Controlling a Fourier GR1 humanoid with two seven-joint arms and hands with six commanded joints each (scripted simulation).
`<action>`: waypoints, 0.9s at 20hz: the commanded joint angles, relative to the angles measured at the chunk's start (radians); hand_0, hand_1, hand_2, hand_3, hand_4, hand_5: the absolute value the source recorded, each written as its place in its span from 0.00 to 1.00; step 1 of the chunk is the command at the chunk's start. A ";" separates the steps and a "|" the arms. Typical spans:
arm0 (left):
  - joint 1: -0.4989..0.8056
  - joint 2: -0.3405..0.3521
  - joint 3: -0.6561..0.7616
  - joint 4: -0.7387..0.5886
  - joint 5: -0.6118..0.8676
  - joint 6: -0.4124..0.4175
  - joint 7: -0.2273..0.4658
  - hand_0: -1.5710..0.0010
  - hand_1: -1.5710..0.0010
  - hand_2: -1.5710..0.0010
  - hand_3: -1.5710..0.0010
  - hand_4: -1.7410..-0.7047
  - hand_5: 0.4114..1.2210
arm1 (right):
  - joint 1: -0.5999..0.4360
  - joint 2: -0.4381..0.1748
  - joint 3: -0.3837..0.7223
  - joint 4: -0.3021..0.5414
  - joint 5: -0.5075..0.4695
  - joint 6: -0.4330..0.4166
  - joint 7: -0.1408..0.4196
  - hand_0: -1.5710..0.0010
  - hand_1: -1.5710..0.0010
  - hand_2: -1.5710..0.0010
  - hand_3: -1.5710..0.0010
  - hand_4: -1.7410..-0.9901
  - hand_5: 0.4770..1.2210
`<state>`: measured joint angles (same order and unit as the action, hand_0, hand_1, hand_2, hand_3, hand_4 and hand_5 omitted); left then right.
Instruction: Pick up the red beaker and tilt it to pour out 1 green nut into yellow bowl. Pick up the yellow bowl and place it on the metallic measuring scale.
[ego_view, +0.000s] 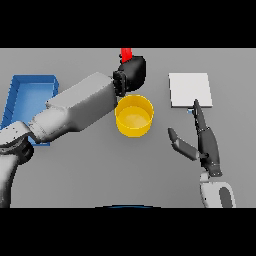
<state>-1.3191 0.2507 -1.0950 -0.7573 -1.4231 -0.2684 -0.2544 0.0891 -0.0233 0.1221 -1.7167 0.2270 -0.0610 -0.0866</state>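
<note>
The grey table (100, 170) fills the view. On its far left lies a blue tray (30, 92), partly covered by the left arm, which reaches across toward the middle. On the right sits the metallic measuring scale (190, 90), a pale square plate with nothing on it. The yellow bowl (134, 116) stands between tray and scale, upright, and no green nut shows inside it (the bottom looks plain yellow). The right hand (207, 145) rests just in front of the scale, fingers straight and thumb spread, holding nothing. The left hand (132, 72) hangs just beyond the bowl's far rim with its fingers curled round the red beaker (126, 53), of which a part sticks out and runs off the top of the picture.

So the pouring step appears to be in hand. Next, I judge, the beaker must tip gently over the bowl, slowly enough to release only one nut.
</note>
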 joint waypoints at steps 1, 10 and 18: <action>-0.019 -0.005 -0.002 0.016 -0.006 -0.004 -0.005 0.00 0.00 0.00 0.00 0.01 1.00 | 0.004 0.003 0.004 0.006 0.009 -0.004 -0.004 1.00 1.00 1.00 1.00 0.80 0.13; -0.325 0.105 0.263 0.269 0.114 0.024 0.029 0.00 0.00 0.00 0.00 0.02 1.00 | -0.017 0.013 0.013 0.017 -0.018 0.021 -0.025 1.00 1.00 1.00 1.00 0.85 0.11; -0.279 0.318 0.842 0.533 0.619 -0.005 0.180 0.00 0.00 0.00 0.02 0.00 1.00 | -0.046 -0.011 0.008 0.054 -0.011 0.029 -0.039 1.00 1.00 1.00 1.00 0.83 0.16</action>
<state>-1.5961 0.5707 -0.2547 -0.2227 -0.8045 -0.2754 -0.0736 0.0433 -0.0340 0.1303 -1.6627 0.2156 -0.0323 -0.1252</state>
